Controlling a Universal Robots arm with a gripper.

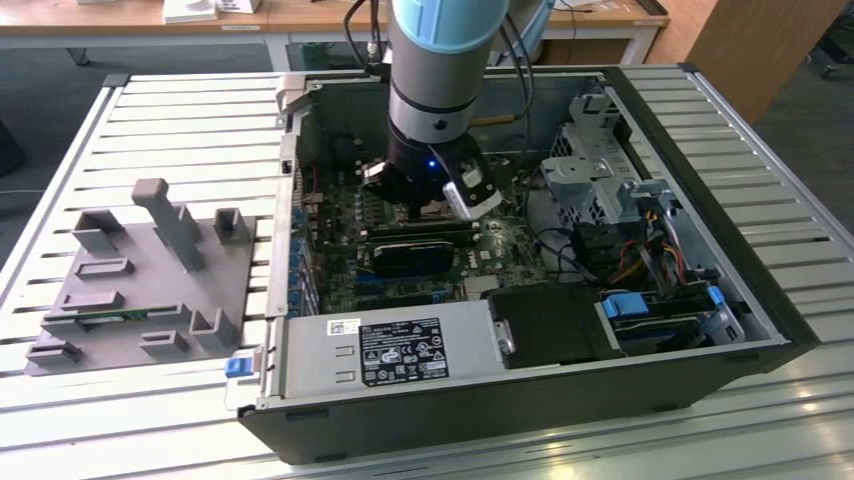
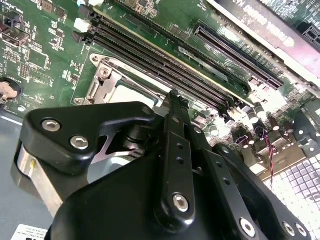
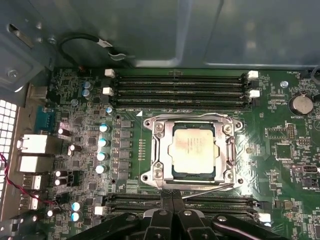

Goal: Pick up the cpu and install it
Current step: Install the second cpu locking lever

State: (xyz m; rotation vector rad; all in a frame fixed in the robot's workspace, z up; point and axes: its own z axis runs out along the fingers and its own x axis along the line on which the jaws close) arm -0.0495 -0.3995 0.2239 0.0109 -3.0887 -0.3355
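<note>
The cpu (image 3: 194, 150), a square chip with a silver-grey top, lies flat inside its metal socket frame (image 3: 156, 145) on the green motherboard (image 3: 280, 165). My gripper (image 3: 173, 196) hovers just beside the socket, over the memory slots (image 3: 210, 201). Its two black fingers are pressed together with nothing between them. In the second wrist view the fingertips (image 2: 175, 102) reach over the edge of the socket frame (image 2: 102, 82). In the exterior view the gripper (image 1: 424, 212) is deep inside the open computer case (image 1: 747, 300), low over the board.
A grey power supply box (image 1: 387, 350) with a white label fills the case's near end. A black block (image 1: 420, 252) lies beside the gripper. Drive cages and cables (image 1: 627, 230) crowd the exterior view's right. A grey fixture tray (image 1: 134, 290) stands on the slatted table outside the case.
</note>
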